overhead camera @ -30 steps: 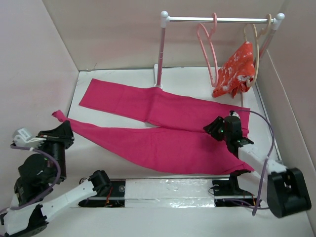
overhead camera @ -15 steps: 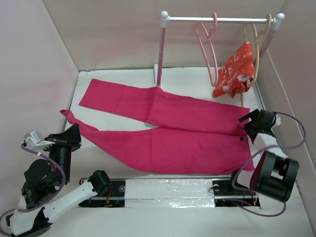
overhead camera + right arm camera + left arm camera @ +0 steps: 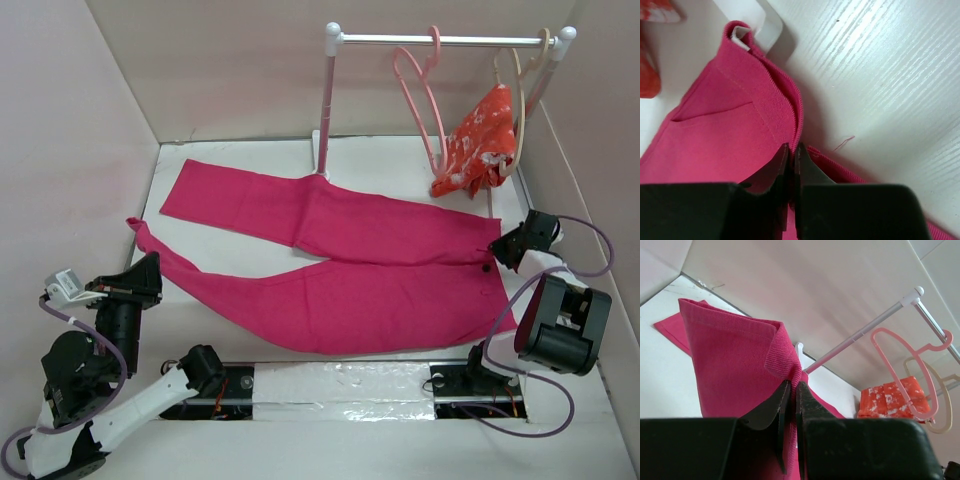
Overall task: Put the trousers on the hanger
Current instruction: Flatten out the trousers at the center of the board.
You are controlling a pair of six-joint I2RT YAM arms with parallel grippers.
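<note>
The left gripper (image 3: 790, 387) has its jaws clamped on a bunched fold at one leg end of the trousers (image 3: 340, 290). The right gripper (image 3: 791, 149) is pinched on the waistband edge at the opposite side. Between them the magenta cloth lies spread on the white table (image 3: 400, 165), waist to the right and both legs running left. The hanger (image 3: 418, 100) hangs apart on the rail (image 3: 450, 40) at the far edge, beside a flowered orange garment (image 3: 478, 140).

Right gripper (image 3: 791, 150) clamped on trousers (image 3: 725, 135) edge, white table (image 3: 880, 75).
</note>
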